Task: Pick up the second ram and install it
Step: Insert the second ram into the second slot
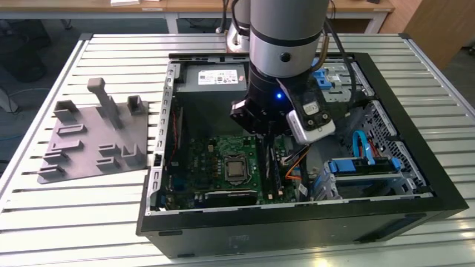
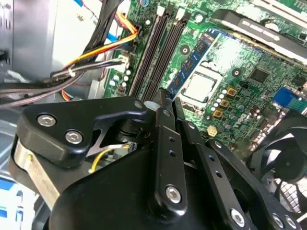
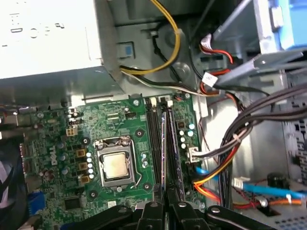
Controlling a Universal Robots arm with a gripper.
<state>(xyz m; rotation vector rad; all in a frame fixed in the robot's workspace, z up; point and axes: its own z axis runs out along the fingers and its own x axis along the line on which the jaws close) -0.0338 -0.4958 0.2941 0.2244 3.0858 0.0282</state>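
The slatted table (image 1: 44, 222) carries the open computer case (image 1: 415, 211), with the grey fixture plate (image 1: 89, 139) lying apart from it toward the exterior view's left; the arm (image 1: 286, 33) is lowered into the case over the green motherboard (image 1: 215, 161), close beside the power supply (image 1: 215, 78). In both wrist views the long black memory slots (image 3: 154, 143) are seen running beside the processor socket (image 3: 115, 165), and bundled cables (image 3: 225, 163) lie near the outer slot. The second ram (image 2: 194, 60) is seen edge-on in the second wrist view, reaching forward from the tool (image 2: 163, 98) above the slots; in the first wrist view a thin dark stick lies along the slot line, though whether it is seated cannot be told. The tool is clenched on the second ram, gripping it near its middle between the closed finger links. For the step in hand, judged as the seating of the stick, the board is to be kept parallel to its slot and upright; the notch is to be matched to the slot key; pressure is to be applied evenly along the stick, straight down; the cables are to be kept out of the slot path; tilting risks binding at one end latch.
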